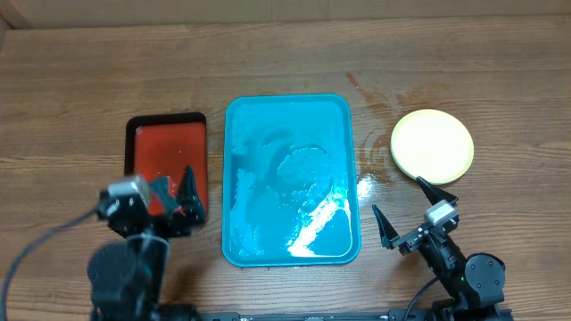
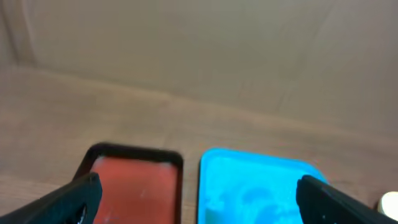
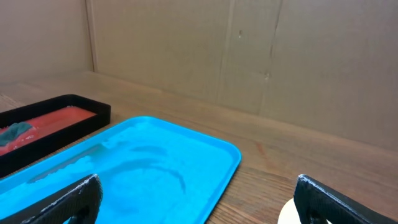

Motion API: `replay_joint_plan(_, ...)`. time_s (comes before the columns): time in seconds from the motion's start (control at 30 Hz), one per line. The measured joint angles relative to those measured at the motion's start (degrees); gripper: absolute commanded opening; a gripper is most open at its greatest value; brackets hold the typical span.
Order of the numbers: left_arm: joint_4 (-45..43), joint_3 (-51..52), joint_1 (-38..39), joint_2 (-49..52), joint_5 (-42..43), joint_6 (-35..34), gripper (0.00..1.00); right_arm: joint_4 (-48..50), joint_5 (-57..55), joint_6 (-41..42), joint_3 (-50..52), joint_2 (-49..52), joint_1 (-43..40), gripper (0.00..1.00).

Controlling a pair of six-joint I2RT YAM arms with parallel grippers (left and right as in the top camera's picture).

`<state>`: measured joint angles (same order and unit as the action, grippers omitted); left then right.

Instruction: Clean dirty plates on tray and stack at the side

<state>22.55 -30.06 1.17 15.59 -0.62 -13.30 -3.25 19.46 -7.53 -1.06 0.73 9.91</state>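
The turquoise tray [image 1: 290, 178] lies at the table's middle. It holds no plates, only wet streaks. It also shows in the left wrist view [image 2: 249, 186] and the right wrist view [image 3: 143, 168]. A pale yellow-green plate [image 1: 432, 145] sits on the table to the tray's right; from above I cannot tell how many plates are stacked there. Its edge shows in the right wrist view [image 3: 287, 214]. No teal plate is in view. My left gripper [image 1: 169, 192] is open and empty over the red tray's near end. My right gripper [image 1: 401, 201] is open and empty between the tray and the plate.
A smaller red tray with a black rim [image 1: 168, 147] lies left of the turquoise tray, with a teal cloth [image 3: 12, 130] in it. Water glints on the wood [image 1: 370, 183] beside the turquoise tray. A reddish smear [image 1: 357, 82] marks the table further back.
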Motion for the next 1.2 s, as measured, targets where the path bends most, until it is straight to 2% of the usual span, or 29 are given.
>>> replay_joint_plan(0.23, -4.6, 15.4, 0.0, -13.1, 1.5, 0.0, 1.00, 0.0, 0.0, 0.0, 0.0, 0.0, 0.0, 1.00)
replay_joint_plan(0.5, -18.2, 28.2, 0.0, -14.6, 5.2, 0.0, 1.00, 0.0, 0.0, 0.0, 0.0, 0.0, 0.0, 1.00)
replay_joint_plan(1.2, -18.7, 29.5, 0.0, -14.7, 6.5, 0.0, 1.00, 0.0, 0.0, 0.0, 0.0, 0.0, 0.0, 1.00)
